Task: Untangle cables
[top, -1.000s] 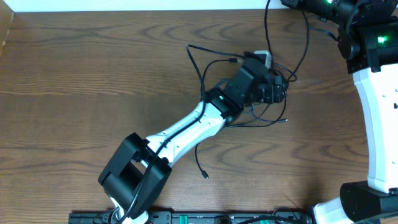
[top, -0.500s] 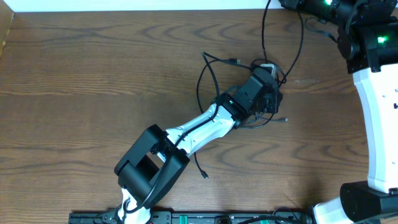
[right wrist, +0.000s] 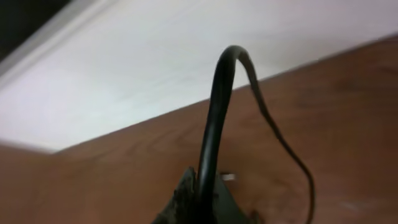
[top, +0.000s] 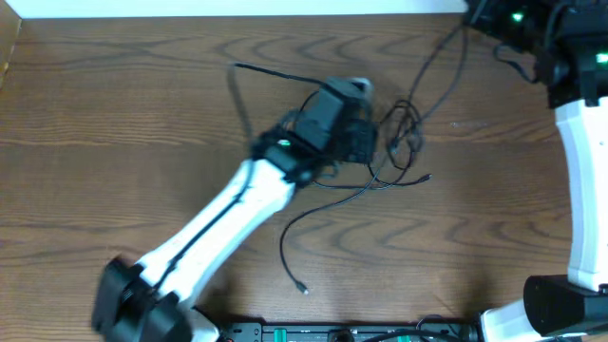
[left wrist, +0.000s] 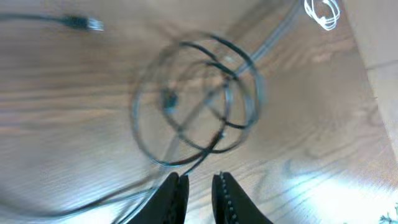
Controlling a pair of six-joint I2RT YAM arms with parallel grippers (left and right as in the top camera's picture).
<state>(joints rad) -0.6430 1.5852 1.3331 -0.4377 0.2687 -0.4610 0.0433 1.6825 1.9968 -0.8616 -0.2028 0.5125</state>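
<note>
Anchoring one black cable (right wrist: 214, 118), clamped in my right hand (right wrist: 199, 194), to stretch the tangle (top: 403, 142); left hand (left wrist: 198, 184) nearly together, and I cannot tell its grip.

A robotics lab bench.
I'm looking at a dark wood-grain tabletop (top: 114, 114), a white wall strip (top: 190, 8) along the top, a white-and-black robot arm (top: 237, 204) mid-frame, and a black electronics rail with green lights (top: 313, 333) at the bottom.
</note>
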